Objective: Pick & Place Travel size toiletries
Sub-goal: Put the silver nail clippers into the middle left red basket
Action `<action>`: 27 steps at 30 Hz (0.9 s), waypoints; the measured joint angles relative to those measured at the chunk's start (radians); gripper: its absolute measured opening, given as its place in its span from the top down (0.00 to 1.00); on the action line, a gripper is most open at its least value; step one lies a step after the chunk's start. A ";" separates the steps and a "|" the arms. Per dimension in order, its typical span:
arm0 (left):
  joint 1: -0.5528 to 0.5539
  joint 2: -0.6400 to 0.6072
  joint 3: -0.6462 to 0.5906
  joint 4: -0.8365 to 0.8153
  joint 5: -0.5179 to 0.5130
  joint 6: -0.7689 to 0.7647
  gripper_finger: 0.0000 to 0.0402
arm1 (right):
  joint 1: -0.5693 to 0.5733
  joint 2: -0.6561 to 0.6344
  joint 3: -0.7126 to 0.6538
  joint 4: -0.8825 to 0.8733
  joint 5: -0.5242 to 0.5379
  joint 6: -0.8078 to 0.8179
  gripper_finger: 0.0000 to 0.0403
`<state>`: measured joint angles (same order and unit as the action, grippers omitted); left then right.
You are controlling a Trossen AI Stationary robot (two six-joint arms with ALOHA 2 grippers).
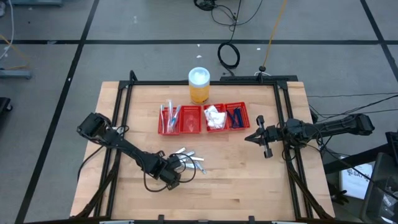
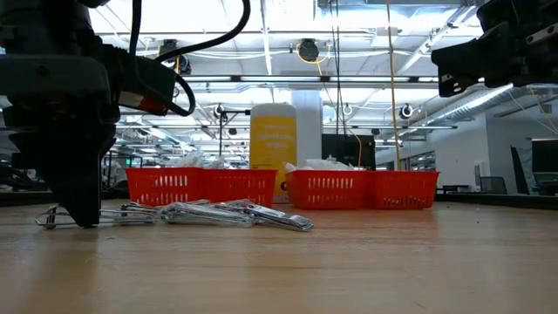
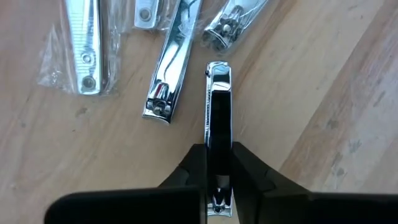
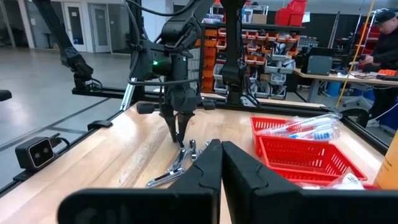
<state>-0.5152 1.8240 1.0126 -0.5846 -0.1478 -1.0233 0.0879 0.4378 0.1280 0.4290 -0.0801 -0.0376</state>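
Several silvery nail clippers (image 1: 189,157), some in clear wrap, lie loose on the wooden table near its front. My left gripper (image 3: 219,149) points down over the near-left end of the pile and is shut on one clipper (image 3: 218,93). In the low view the left gripper (image 2: 83,214) reaches down to the tabletop. My right gripper (image 1: 252,137) waits shut and level above the table's right side, holding nothing. The red tray (image 1: 202,118) behind holds sticks in clear wrap (image 1: 169,117), white packets (image 1: 215,117) and dark blue razors (image 1: 235,117). My left gripper pinches the clipper's two long sides (image 3: 210,155) between its two fingers, near one end. The fingers come from above, pointing down, and lie across the clipper. The clipper lies flat on the table, its free end toward the other clippers.
An orange jar with a white lid (image 1: 199,86) stands behind the tray. Black frame rails (image 1: 281,124) run along the table's left, right and far sides. Bare wood (image 1: 242,180) lies at the front right.
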 joint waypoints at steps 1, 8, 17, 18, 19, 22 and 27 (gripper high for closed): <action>0.000 0.000 0.000 0.001 0.000 0.000 0.94 | 0.000 0.000 0.000 -0.001 0.000 0.003 1.00; -0.018 -0.031 0.009 0.011 -0.035 0.004 0.89 | 0.000 0.000 0.000 -0.021 0.000 0.027 1.00; -0.020 -0.119 0.056 0.063 -0.189 0.090 0.94 | 0.000 0.001 -0.004 -0.022 0.000 0.037 1.00; -0.015 -0.132 0.060 0.086 -0.214 0.098 0.94 | 0.000 0.001 -0.004 -0.021 0.000 0.037 1.00; -0.006 -0.143 0.062 0.109 -0.238 0.099 0.93 | 0.000 0.001 -0.004 -0.018 0.000 0.037 1.00; 0.038 -0.168 0.064 0.155 -0.273 0.073 0.90 | 0.000 0.001 -0.004 -0.018 0.000 0.037 1.00; 0.156 -0.191 0.064 0.192 -0.260 0.070 0.94 | 0.000 0.002 -0.004 -0.011 0.001 0.042 1.00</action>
<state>-0.3590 1.6330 1.0763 -0.3926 -0.4078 -0.9531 0.0875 0.4393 0.1242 0.4178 -0.0795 0.0047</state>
